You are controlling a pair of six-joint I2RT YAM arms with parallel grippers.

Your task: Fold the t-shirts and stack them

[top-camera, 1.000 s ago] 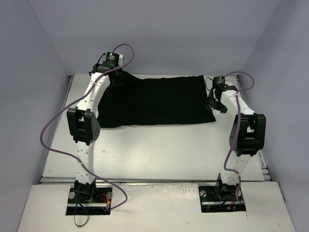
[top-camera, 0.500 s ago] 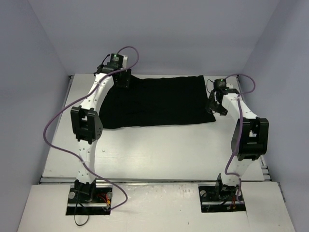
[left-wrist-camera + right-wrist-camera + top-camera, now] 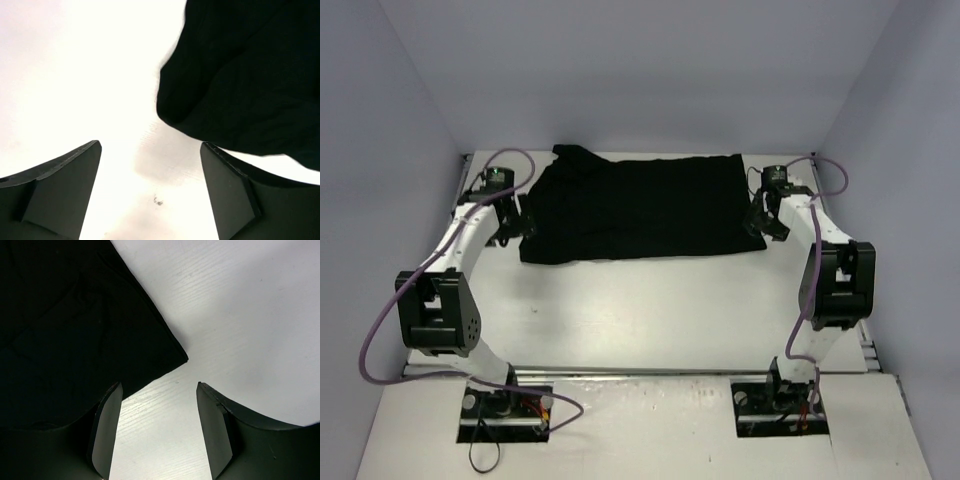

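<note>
Both our arms bend low over the bench [image 3: 650,310]. The left hand [image 3: 512,222] gapes empty beside the t-shirt [image 3: 640,205]; the right hand [image 3: 766,216] gapes empty at its near right corner.

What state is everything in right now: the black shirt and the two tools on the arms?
Plain black cloth t-shirt: lying spread on the white table, roughly rectangular, far-left corner rumpled, not held.
Left tool: open, empty, over bare table beside the shirt's left edge.
Right tool: open, empty, at the shirt's near-right corner, not gripping it.
</note>
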